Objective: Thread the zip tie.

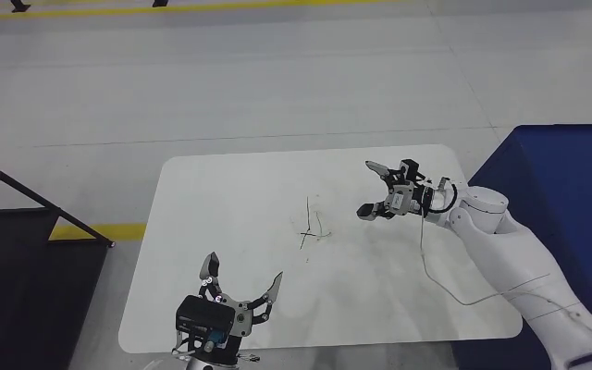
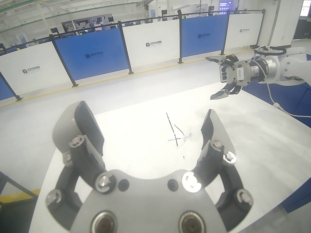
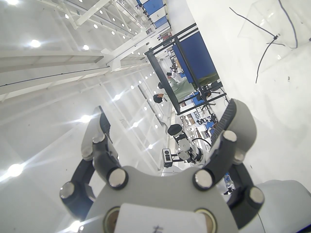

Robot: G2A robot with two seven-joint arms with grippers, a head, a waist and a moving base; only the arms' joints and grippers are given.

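A long thin black zip tie lies flat near the middle of the white table, crossed by a shorter strand, with a curved black piece beside it. The left wrist view has the zip tie ahead of my open left gripper, well short of it. At the near table edge my left gripper holds nothing. My right gripper hovers open to the right of the ties, turned sideways, its jaws wide apart. Its wrist view places the zip tie beyond the open right gripper.
A clear plastic piece lies under and beside the ties. The right arm's thin white cable trails across the table's right side. Blue panels stand beside the table on the right, and a dark frame on the left.
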